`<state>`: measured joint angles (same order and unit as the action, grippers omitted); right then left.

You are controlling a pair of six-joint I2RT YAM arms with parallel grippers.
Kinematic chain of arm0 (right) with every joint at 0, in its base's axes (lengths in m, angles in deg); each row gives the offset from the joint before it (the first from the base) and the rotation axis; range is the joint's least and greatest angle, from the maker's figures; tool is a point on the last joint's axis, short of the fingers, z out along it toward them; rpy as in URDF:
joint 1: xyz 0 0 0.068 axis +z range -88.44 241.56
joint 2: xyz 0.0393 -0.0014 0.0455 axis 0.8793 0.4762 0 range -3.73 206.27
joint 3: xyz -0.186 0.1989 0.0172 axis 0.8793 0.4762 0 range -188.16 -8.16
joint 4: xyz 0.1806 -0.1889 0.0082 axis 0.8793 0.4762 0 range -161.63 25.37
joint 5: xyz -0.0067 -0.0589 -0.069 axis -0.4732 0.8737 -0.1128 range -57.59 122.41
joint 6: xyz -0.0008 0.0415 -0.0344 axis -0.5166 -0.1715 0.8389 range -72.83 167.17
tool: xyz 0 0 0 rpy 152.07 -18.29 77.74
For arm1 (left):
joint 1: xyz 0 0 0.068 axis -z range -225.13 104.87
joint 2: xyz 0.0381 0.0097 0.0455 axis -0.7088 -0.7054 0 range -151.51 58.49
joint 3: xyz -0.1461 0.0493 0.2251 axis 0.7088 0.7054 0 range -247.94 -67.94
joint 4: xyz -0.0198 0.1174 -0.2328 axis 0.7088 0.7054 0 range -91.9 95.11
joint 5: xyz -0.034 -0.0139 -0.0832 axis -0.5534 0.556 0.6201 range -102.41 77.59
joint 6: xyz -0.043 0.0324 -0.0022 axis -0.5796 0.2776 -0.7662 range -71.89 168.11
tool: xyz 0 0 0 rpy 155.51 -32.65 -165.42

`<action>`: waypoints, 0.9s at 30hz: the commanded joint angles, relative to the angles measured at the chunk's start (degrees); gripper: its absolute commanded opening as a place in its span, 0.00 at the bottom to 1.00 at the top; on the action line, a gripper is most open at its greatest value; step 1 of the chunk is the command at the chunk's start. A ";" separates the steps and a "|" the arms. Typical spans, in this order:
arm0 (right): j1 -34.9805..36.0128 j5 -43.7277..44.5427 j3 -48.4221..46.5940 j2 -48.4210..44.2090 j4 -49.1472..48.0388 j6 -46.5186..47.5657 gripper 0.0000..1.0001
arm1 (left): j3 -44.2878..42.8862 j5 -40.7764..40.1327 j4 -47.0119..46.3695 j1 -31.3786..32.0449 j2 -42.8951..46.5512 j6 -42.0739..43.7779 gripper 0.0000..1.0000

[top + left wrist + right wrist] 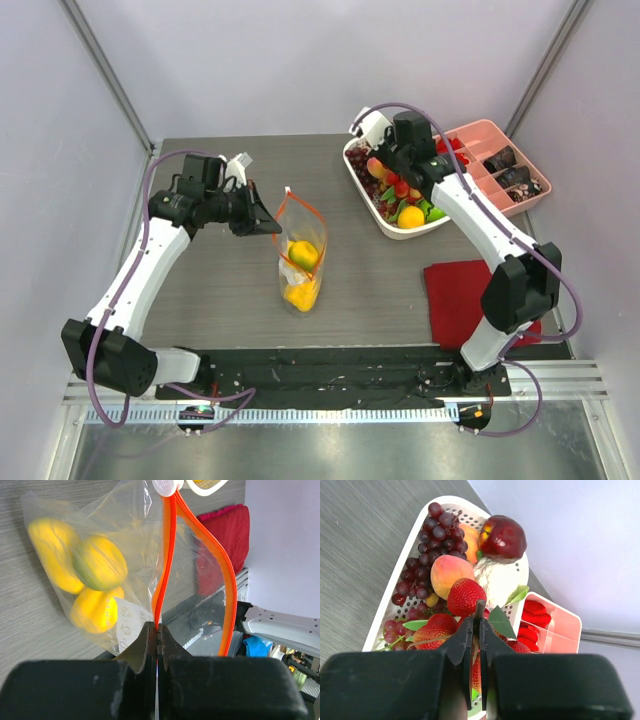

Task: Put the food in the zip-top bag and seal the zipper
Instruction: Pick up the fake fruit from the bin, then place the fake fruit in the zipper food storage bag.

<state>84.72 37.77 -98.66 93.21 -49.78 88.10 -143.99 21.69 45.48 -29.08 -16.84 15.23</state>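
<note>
**Grey table, pale walls: bag pinched at its strip, basket under the other hand**

Grey tabletop (220,290) runs between pale walls. Beyond the right gripper (480,620) a white basket (507,577) holds dark grapes (437,530), a peach (451,573) and a dark red apple (502,537). A pink tray (560,625) sits just past the basket on that gripper's right. A red cloth (465,300) lies back toward that arm's base. Nothing stands between either hand and its target.

The left gripper (157,630) has its jaws pressed together on the zipper (167,555), nipping one orange-red strip near its middle. The other strip bows away to the gripper's right, so the mouth gapes. The white tip (167,486) sits at the far end, straight out from the fingertips. The zip-top bag (135,530) hangs ahead and to the left of these jaws, its bottom on the table. Inside it are two yellow pieces (97,610) and a green-yellow piece (100,562).

The right gripper's jaws are drawn almost together over the basket. A thin dark stalk (480,607) shows between their tips, and whether it is gripped cannot be told. A strawberry (465,596) lies just off the fingertips, slightly left.
</note>
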 commanded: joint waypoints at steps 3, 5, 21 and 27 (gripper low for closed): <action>-1.62 -2.11 -3.72 -6.50 -3.48 -5.85 0.01 | -1.03 0.96 -1.58 0.03 -0.26 -0.25 0.00; -1.97 -3.42 -4.33 -8.43 -3.48 -8.21 0.01 | -0.85 1.31 -1.58 0.12 -0.34 -0.25 0.00; 1.97 -32.78 -18.93 -15.03 -0.74 -40.46 0.01 | -0.50 3.24 -2.81 0.12 -1.40 -1.48 0.00; 12.24 -33.49 -15.94 -16.96 -4.96 -44.78 0.01 | -0.50 4.65 -3.60 0.12 -1.40 -1.83 0.00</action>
<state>91.91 8.31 -115.36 78.04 -48.56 50.33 -143.99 23.81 44.37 -29.08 -18.35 13.92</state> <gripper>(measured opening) 0.090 0.013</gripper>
